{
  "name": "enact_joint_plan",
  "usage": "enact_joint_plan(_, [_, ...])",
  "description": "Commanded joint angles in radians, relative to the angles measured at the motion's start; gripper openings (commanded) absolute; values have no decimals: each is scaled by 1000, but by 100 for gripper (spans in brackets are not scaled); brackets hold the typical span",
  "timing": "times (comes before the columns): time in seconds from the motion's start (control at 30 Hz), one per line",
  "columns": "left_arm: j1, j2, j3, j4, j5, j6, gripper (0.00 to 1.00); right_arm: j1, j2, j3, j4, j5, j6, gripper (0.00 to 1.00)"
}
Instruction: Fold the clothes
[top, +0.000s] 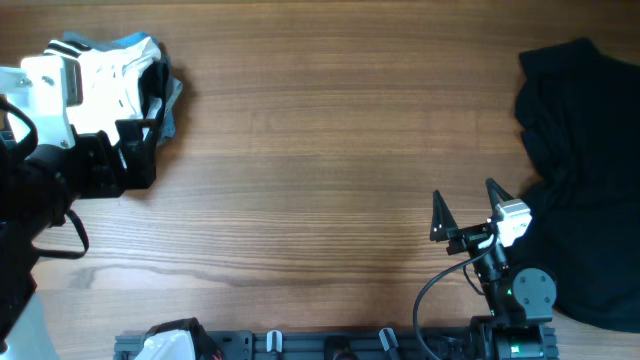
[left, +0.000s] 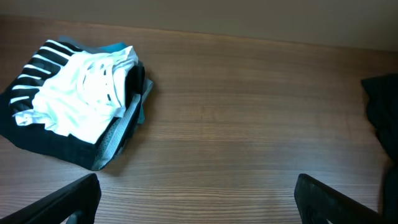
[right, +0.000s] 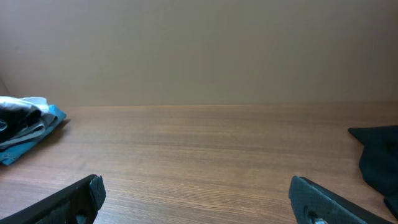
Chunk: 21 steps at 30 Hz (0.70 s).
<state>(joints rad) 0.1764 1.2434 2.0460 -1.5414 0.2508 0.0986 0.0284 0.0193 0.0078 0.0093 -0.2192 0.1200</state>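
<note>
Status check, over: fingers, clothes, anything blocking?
Left gripper open, empty, by folded stack. Right gripper open, empty, beside black garment, crumpled, not yet folded. No obstruction seen.

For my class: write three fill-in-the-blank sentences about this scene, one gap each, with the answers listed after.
1. The crumpled black fabric garment lies on the ____ arm's side.
2. The left gripper and right gripper both stand ____, holding nothing.
3. On the brown wooden table, the folded clothes stack is topped by a ____ garment.

Missing words: right; open; white.
</note>
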Motion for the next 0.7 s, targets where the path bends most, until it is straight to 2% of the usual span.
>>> enact_joint_plan(0.0, [-5,-4,2,3,-6,-10,100,4,-14,-3,9,10,17,100])
enact_joint_plan(0.23, [-6,-4,2,3,-6,-10,100,4,-14,-3,9,10,17,100])
enact_joint_plan(0.37, [-55,-24,2,3,-6,-6,100,4,-14,-3,9,10,17,100])
enact_joint_plan(0.4, [-63,-34,2,28,-22,31,100,4,-14,-3,9,10,18,100])
enact_joint_plan(0.5, [-79,-84,-95,325,-8,27,100,4,-14,-3,9,10,18,100])
enact_joint_plan(0.57, [-79,-167,-277,570,-8,-22,100,4,-14,-3,9,10,18,100])
enact_joint_plan(0.67, [-79,-331,-626,834,-3,-128,100,4,-14,-3,9,10,17,100])
